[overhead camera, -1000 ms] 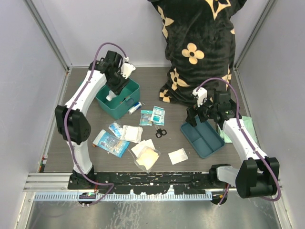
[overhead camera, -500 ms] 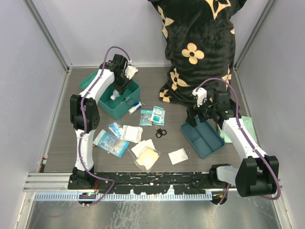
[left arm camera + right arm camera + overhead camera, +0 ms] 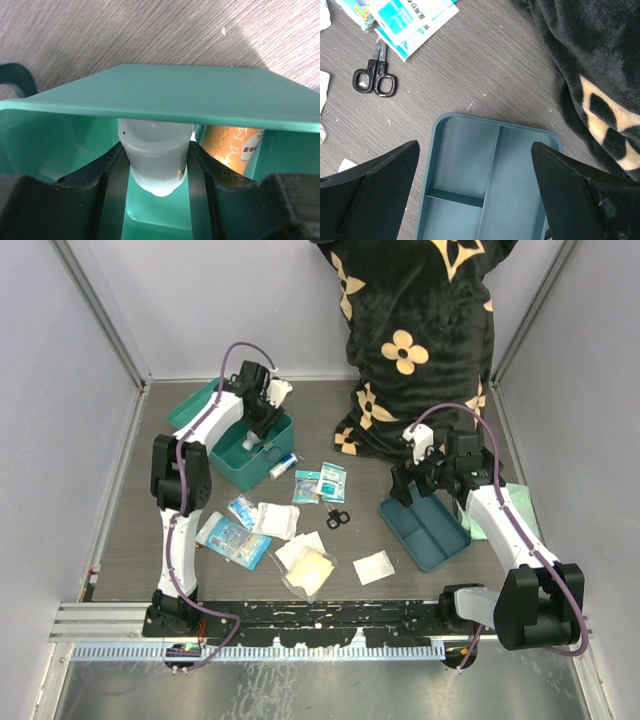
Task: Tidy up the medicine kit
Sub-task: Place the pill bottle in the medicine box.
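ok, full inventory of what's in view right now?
medicine kit: one, teal-green, lid open, far left
white bottle: one, inside kit, gripped
orange-labelled container: one, inside kit
small tube: one, white and blue, beside kit
printed sachets: two, blue-white, centre
scissors: one, black, centre
blue packets: two, near left
white packets: about four, near centre
divided tray: one, blue-teal, right
cloth: one, pale green, beside tray
blanket: one, black with cream flowers, far side
left gripper: one, black, shut on white bottle in kit
right gripper: one, black, open above divided tray
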Controlling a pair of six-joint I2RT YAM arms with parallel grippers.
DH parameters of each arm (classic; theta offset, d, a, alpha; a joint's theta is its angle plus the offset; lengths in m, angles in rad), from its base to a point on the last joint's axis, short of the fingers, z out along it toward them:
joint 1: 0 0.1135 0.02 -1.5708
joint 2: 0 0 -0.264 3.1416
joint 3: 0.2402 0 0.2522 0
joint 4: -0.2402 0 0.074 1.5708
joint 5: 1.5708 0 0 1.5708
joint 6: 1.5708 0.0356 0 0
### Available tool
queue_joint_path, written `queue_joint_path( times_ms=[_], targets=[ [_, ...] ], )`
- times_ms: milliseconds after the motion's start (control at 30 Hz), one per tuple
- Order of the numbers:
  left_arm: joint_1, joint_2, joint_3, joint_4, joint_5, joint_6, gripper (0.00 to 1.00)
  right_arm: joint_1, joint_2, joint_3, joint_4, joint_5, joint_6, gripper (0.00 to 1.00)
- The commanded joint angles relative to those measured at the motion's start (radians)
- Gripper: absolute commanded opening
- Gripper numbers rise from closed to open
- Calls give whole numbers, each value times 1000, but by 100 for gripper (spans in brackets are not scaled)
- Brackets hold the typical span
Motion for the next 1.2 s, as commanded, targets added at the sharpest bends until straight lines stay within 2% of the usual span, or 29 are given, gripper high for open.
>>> queue_joint_path(
  times_ms=[0,133,567,1167],
  targets=[
    [6,-23,-14,101,44,-27,37,-4,0,14,10,7,-16,100],
    [6,-23,-35,122,52,-37,40,-5,0,14,10,8,-16,100],
    [7,-26,-48,120,83,-62,57,-4,0,15,9,10,-17,100],
    [7,-190,-104,109,96,-72,73,-4,-2,17,5,7,-19,100]
  ],
)
